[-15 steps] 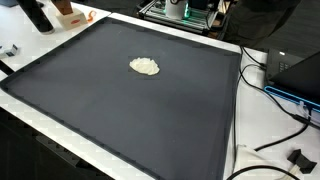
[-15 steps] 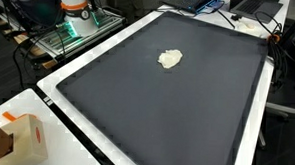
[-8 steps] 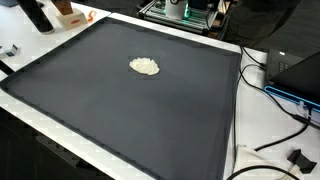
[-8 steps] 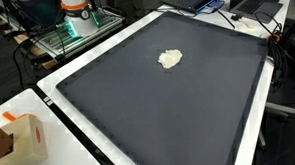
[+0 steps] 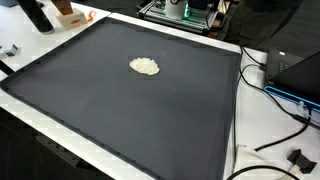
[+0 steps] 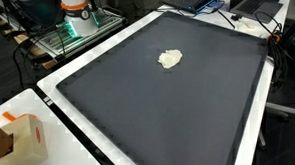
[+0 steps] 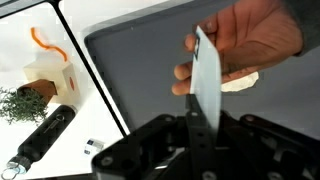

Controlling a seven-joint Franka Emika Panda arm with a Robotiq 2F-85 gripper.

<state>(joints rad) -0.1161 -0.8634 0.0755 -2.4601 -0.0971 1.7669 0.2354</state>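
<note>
**Wrist view: a card held between the fingers of the end effector**

Wrist view, nearest first: the dark end effector (image 7: 203,128) fills the lower edge, and a thin white card (image 7: 207,80) is seen edge-on, rising from between its fingers. The fingers are pressed onto the card. The upper part of the card is gripped by a person's hand (image 7: 250,40), thumb on one face and fingers on the other.

By judgement, the step is done well if the card is kept upright and centred between the fingers, is seated deep enough to be caught on both faces, and is supported by the hand until a firm pinch is certain.

Beyond the hand, a pale lump (image 7: 243,82) is seen lying on the dark mat (image 7: 140,70). It is also shown in both exterior views (image 5: 145,66) (image 6: 170,58), near the mat's middle, with neither hand nor end effector in those frames. Farther off, on the white desk (image 7: 92,105), a black tube (image 7: 42,137) and a box (image 7: 50,72) with an orange loop are set well apart from the card.
</note>
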